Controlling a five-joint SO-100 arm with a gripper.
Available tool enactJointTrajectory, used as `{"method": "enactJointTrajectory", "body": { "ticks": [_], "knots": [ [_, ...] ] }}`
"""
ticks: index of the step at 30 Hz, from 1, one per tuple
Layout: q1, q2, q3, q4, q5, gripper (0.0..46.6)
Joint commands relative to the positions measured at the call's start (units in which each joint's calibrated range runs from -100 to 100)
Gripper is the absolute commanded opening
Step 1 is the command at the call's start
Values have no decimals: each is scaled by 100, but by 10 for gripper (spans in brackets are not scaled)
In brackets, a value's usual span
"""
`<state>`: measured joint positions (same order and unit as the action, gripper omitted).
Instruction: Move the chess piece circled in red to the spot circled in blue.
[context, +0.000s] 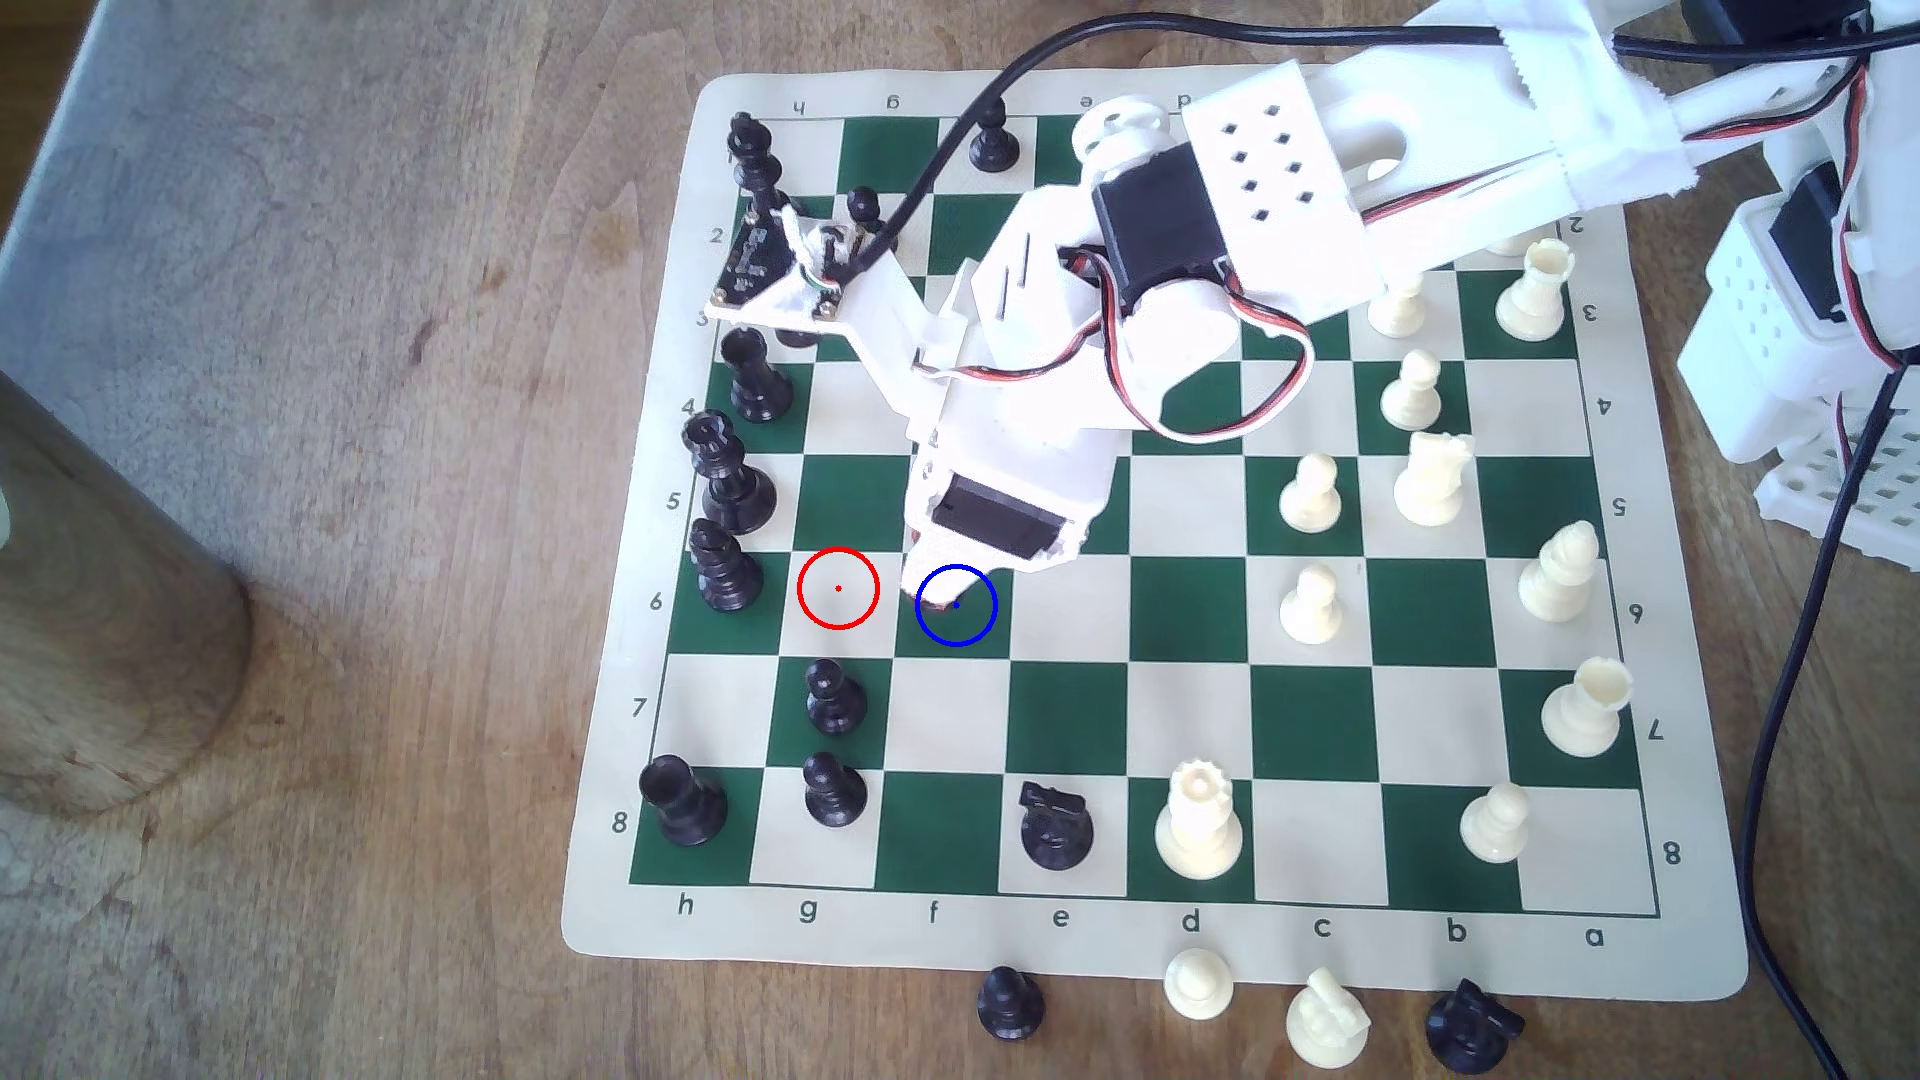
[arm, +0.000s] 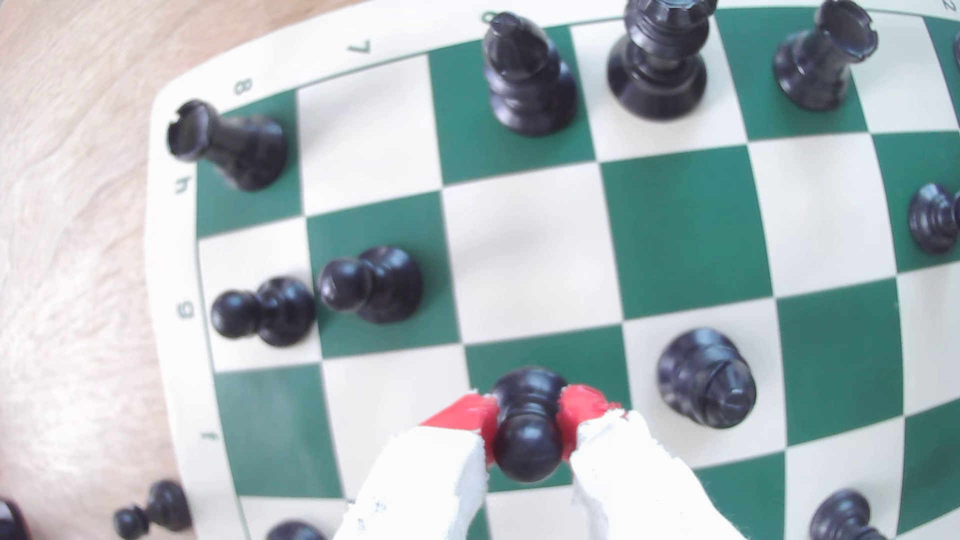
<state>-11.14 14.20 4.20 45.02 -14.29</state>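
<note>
Pawn (arm: 527, 426), black and glossy, sits clamped by its neck between the red-padded jaws of the gripper (context: 940, 597), base hanging just over the blue-ringed green spot (context: 971, 623), apparently so it can settle upright there, red-ringed cream square (context: 838, 589) beside them bare.

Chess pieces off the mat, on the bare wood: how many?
4, along the mat's lettered edge in the exterior view: black pawn, cream pawn, cream knight, black knight. Others may sit out of frame.
</note>
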Motion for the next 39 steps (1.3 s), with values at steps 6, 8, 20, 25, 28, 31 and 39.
{"method": "enactJointTrajectory", "body": {
  "ticks": [6,8,20,25,28,31,39],
  "knots": [
    [-79,65,-76,-153,-15,4],
    [-71,82,-112,-153,-15,4],
    [-48,108,-67,-169,10,32],
    [-64,116,-67,-161,24,46],
    [-71,133,-67,-153,24,46],
    [-79,184,-67,-129,39,60],
    [-103,227,-67,-88,54,94]
  ]
}}
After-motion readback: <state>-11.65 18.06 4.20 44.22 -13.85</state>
